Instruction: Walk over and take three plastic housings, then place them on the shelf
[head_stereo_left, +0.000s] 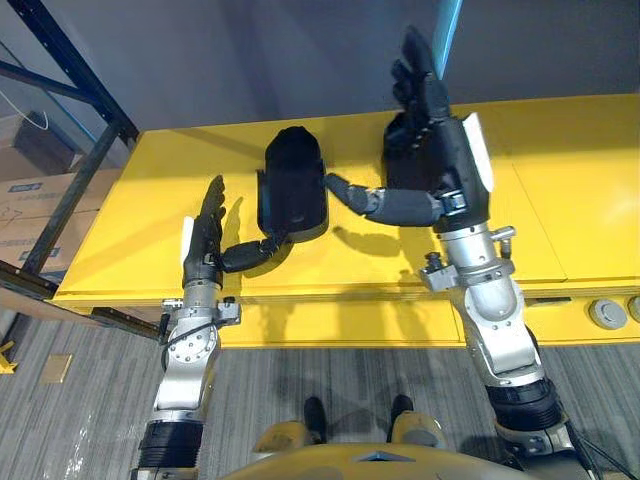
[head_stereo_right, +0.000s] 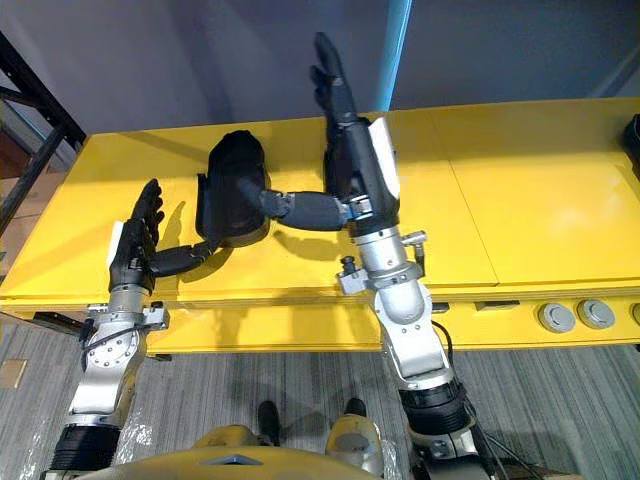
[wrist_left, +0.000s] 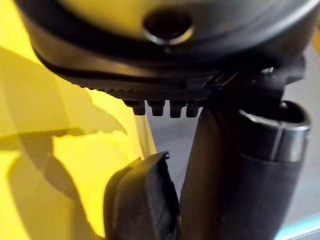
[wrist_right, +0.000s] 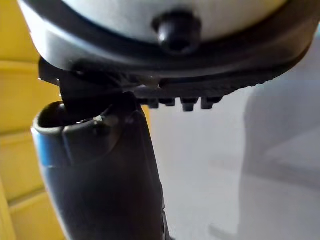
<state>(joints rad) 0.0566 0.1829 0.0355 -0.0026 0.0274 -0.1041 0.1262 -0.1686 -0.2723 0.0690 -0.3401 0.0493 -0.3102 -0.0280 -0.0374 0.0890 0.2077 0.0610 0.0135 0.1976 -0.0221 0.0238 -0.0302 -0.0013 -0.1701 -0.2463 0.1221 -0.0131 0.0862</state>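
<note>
The left hand (head_stereo_left: 205, 245) sits at the near edge of the yellow shelf surface (head_stereo_left: 560, 200), fingers straight and close together, pointing away from the robot. Its thumb is stretched sideways above the near left corner of the black plastic housing (head_stereo_left: 292, 185). The right hand (head_stereo_left: 435, 150) is farther in and raised, its fingers also straight and spread a little. Its thumb reaches across to the housing's right side. Neither hand is closed around the housing.

The housing lies on the yellow surface between the two thumbs. Its long axis runs near to far, with the rounded, domed end pointing away from the robot and the wider, squarer end toward it. It is matte black, with a lip along its left side.
</note>
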